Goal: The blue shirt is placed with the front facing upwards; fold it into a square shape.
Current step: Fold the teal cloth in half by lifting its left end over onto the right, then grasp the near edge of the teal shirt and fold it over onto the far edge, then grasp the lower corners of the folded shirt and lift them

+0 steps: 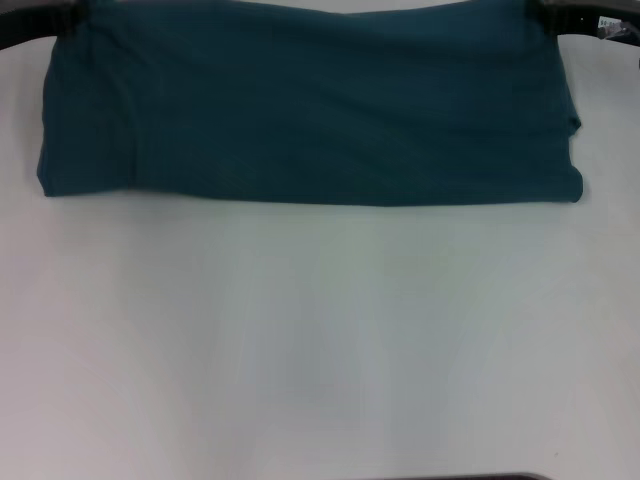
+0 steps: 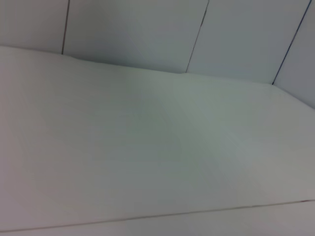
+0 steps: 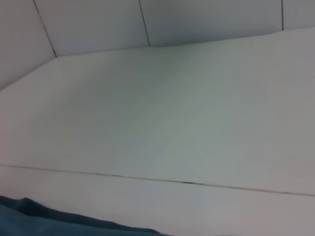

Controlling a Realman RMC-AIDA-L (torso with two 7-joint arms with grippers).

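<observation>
The blue shirt (image 1: 310,110) lies as a wide teal band across the far part of the white table (image 1: 320,340), plain side up, with no lettering showing. Its near edge runs straight from left to right. My left gripper (image 1: 45,18) shows only as a dark shape at the shirt's far left corner. My right gripper (image 1: 575,15) shows the same way at the far right corner. Both sit at the cloth's far edge. In the right wrist view a strip of the shirt (image 3: 39,221) shows. The left wrist view holds only table and wall.
White table surface (image 2: 147,157) stretches from the shirt's near edge to the robot. Grey wall panels (image 2: 133,29) stand behind the table. A thin seam (image 3: 187,183) crosses the tabletop in the right wrist view.
</observation>
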